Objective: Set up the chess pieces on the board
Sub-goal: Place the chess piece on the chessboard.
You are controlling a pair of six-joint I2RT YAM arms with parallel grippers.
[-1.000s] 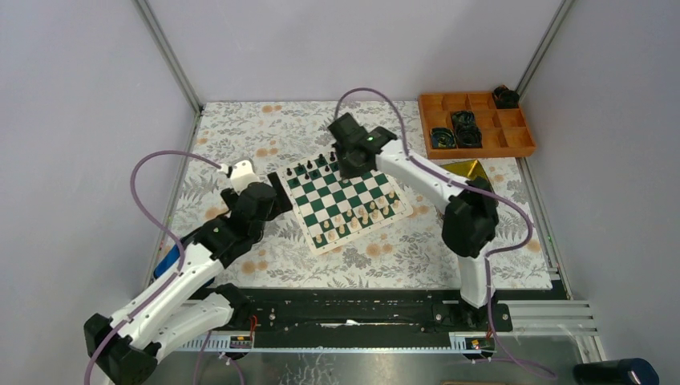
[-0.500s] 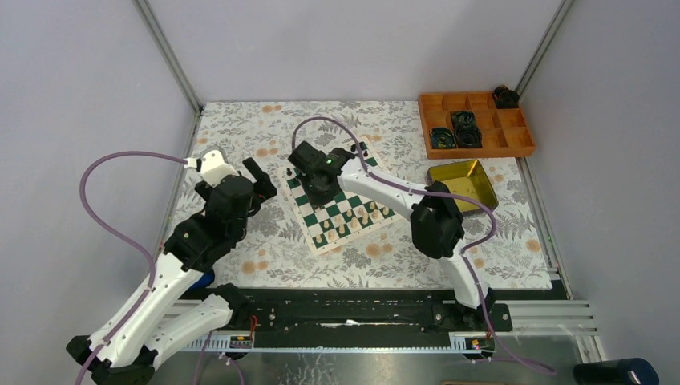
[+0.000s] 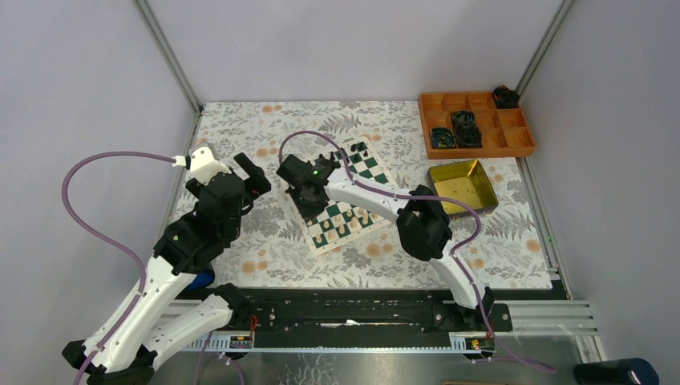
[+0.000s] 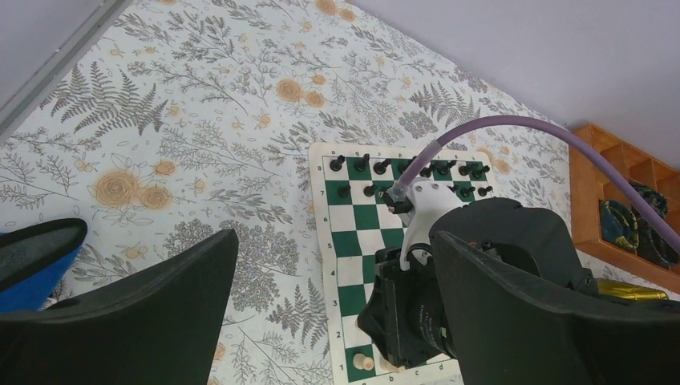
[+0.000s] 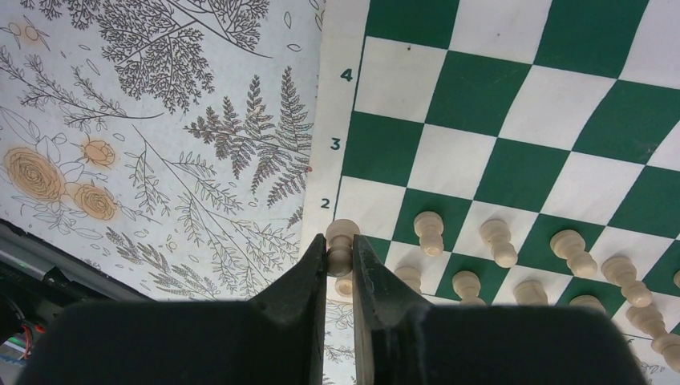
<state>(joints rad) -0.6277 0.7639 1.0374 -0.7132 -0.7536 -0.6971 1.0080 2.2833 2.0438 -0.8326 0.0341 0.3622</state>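
nearly done, it seems: black pieces (image 4: 365, 164) stand on the far rows of the board (image 5: 513, 172), cream pieces (image 5: 497, 241) on the near rows. the right gripper (image 5: 341, 253) pinches a pawn (image 5: 343, 239) over the near left corner; the left gripper (image 4: 335, 241) is spread wide.

The board's (image 5: 513, 152) middle ranks lie bare, but the right arm (image 3: 365, 197) slants across it from the near right, its jaws closed on a pawn (image 5: 342, 233) at the board's left edge, so a reach from above or from the left meets that arm first. Black pieces (image 4: 409, 169) line the far edge and cream pieces (image 5: 497, 241) crowd the near ranks, with only narrow gaps between them. The desk (image 3: 265, 128) left of and beyond the board is bare, the left gripper (image 4: 335, 235) hanging wide open there; to the right stand a tin (image 3: 461, 184) and a tray (image 3: 489, 151).
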